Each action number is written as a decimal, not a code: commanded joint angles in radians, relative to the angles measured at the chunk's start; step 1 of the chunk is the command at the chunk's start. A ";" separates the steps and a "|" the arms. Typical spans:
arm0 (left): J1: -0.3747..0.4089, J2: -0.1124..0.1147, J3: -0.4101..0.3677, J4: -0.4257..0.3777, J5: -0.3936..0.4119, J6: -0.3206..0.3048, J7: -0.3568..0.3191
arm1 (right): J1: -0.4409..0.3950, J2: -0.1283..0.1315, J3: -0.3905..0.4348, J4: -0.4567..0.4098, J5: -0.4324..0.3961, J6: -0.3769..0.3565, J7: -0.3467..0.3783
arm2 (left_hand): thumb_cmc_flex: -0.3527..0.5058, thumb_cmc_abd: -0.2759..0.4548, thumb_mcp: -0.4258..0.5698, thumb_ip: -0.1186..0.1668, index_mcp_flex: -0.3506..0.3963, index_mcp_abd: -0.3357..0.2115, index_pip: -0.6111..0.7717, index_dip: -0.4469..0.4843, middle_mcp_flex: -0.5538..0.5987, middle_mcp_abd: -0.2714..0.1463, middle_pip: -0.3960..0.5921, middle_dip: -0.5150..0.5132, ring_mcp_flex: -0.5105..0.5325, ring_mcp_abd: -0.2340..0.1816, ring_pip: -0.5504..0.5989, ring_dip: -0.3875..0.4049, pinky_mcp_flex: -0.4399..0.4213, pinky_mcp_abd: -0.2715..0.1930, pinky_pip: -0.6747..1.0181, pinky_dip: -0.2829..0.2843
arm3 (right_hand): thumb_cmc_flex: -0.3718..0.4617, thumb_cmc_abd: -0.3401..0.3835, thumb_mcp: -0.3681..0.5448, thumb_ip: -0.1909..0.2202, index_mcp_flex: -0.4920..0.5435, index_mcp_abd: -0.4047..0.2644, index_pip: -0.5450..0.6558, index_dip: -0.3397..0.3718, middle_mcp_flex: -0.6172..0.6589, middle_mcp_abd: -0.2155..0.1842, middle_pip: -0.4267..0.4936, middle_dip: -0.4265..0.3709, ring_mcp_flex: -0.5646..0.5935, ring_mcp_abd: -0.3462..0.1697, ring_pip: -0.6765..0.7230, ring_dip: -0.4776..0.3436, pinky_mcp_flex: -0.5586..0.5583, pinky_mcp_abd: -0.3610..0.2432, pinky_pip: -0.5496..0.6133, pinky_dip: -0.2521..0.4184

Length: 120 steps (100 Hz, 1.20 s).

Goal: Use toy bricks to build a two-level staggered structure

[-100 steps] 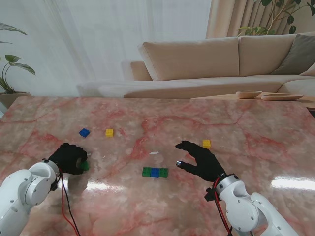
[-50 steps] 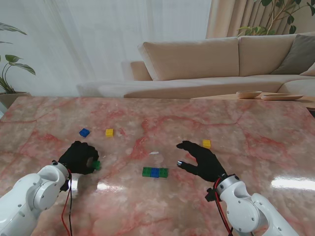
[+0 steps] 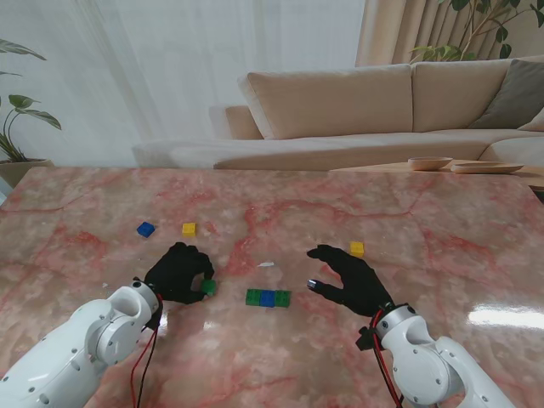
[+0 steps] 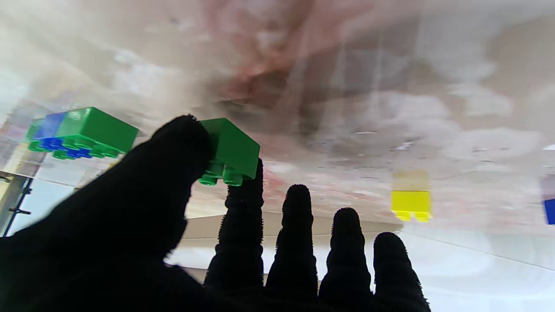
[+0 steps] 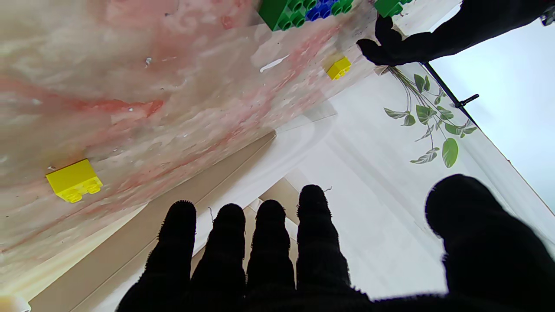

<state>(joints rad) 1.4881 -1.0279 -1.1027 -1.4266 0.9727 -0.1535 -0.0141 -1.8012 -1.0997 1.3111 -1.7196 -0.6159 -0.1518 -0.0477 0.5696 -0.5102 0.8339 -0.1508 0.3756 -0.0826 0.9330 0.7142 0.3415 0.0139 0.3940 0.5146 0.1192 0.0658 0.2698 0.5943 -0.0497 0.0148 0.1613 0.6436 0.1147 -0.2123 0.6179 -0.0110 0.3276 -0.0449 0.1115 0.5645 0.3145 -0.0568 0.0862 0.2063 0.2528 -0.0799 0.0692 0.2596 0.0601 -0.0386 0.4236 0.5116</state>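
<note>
On the table (image 3: 357, 204) our left hand (image 3: 179, 272) pinches a green brick (image 3: 208, 287) between thumb and forefinger, just left of the green-blue-green row (image 3: 268, 297). We should set it on the table against the left end of the row, extending the bottom level. Our right hand (image 3: 348, 276) hovers with spread fingers, holding nothing.

Bare marble (image 3: 234, 293) beside brick row (image 3: 268, 297)
</note>
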 commanded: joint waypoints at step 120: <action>-0.145 -0.034 0.242 0.125 -0.058 -0.016 0.101 | -0.017 -0.002 0.012 0.002 -0.001 0.000 0.007 | -0.080 0.023 0.057 0.062 -0.025 -0.025 0.001 0.052 -0.024 -0.017 0.004 0.003 -0.003 0.005 0.024 0.002 -0.018 -0.005 0.002 0.000 | -0.009 0.013 0.003 -0.001 -0.026 -0.020 -0.019 0.011 -0.034 0.002 -0.014 0.000 -0.024 -0.028 -0.010 0.008 -0.010 -0.015 -0.011 0.000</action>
<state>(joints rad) 1.3357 -1.0618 -0.8614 -1.2901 0.9094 -0.1664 0.0911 -1.8092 -1.0999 1.3235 -1.7193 -0.6191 -0.1548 -0.0515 0.5219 -0.4995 0.8587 -0.1186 0.3629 -0.0826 0.9318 0.7524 0.3377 0.0135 0.3943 0.5146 0.1192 0.0658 0.2698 0.5943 -0.0498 0.0148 0.1613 0.6436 0.1147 -0.2123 0.6179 -0.0110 0.3276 -0.0449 0.1114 0.5645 0.3144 -0.0568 0.0862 0.2063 0.2528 -0.0799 0.0692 0.2596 0.0601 -0.0386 0.4236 0.5116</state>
